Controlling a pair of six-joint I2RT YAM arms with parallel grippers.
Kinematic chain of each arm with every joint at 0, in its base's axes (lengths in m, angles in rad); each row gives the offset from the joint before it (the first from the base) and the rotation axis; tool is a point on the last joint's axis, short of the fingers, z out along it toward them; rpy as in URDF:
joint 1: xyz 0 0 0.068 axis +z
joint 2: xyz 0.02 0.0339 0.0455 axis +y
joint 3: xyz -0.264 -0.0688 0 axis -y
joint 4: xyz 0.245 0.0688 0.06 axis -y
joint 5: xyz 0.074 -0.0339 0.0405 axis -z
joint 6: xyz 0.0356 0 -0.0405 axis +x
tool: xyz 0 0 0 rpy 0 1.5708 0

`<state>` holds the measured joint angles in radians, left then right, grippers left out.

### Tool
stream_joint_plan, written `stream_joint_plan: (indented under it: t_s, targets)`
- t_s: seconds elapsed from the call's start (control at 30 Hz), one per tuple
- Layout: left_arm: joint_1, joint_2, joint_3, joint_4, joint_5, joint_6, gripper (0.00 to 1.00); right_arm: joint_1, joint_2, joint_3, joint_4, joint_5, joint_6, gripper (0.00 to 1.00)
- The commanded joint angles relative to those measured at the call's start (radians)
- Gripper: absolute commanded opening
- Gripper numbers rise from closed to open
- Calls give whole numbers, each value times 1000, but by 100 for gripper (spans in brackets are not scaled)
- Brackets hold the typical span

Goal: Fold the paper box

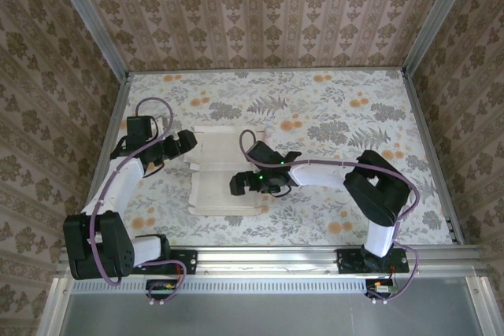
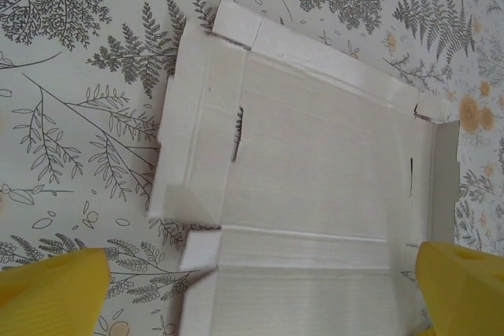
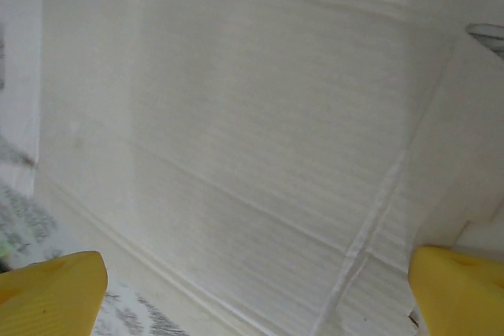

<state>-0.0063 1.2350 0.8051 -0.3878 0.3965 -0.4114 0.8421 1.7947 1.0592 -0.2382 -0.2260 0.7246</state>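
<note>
From above, we see the box (image 1: 219, 172) lying unfolded and flat on the table (image 1: 339, 116), pale side up, left of the middle. The left claw (image 1: 191, 143) is at the sheet's far left corner and the right claw (image 1: 236, 184) is over its right edge. We cannot tell from here whether either touches the board.

In the left wrist view, the box (image 2: 315, 171) spreads over the fern-printed table (image 2: 79, 116). Narrow flaps run along its edges and two short slits cut the main panel. The yellow fingers (image 2: 51, 293) stand far apart at the lower corners, so the left claw (image 2: 256, 285) is wide open and grips nothing.

In the right wrist view, we look closely at the box (image 3: 236, 131), its pale board crossed by creases and somewhat blurred. A strip of table (image 3: 16, 234) shows at the lower left. The fingers (image 3: 461, 289) are spread to both corners, so the right claw (image 3: 256, 293) is likewise wide open and empty.
</note>
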Motion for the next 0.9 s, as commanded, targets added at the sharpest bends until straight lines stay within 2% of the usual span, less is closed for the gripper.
stream_joint_plan:
  t_s: [0.0,0.23,0.37,0.5,0.67,0.77,0.87]
  targets:
    - [-13,-14,-12,17,8,9,100,-37,-58,-36,-97,65,-46,100]
    - [-58,29,5,14,-6,26,100,-135,-172,-107,-141,82,-118,100]
    - [-93,105,38,15,13,59,100,-127,-236,-114,-141,52,-200,100]
    - [-122,248,125,-60,37,81,99,-121,-277,-133,-94,28,-219,100]
    - [-130,333,173,-63,-28,38,90,-76,-279,-148,-24,-15,-223,100]
    - [-129,374,205,-82,-65,27,80,-34,-253,-149,11,-15,-211,100]
    - [-129,412,231,-104,-84,25,78,-16,-226,-151,48,-14,-178,100]
